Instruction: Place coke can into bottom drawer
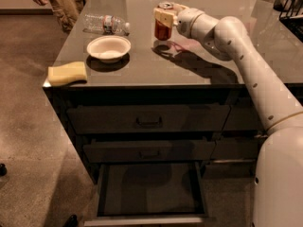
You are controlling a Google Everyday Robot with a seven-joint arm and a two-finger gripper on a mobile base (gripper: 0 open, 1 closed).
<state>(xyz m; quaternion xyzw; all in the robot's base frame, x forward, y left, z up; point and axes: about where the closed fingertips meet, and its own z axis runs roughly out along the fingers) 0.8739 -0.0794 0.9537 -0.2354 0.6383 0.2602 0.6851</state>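
Dark countertop (142, 66): the gripper (164, 19) clamps the coke can (162, 31) upright, long axis vertical, top up.

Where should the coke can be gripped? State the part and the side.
Grip the coke can across its round side wall, coming level from the right, where the gripper is. It is held upright just above the counter, wall exposed.

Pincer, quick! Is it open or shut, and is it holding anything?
Pincer: closed on the coke can, at the far side of the countertop.
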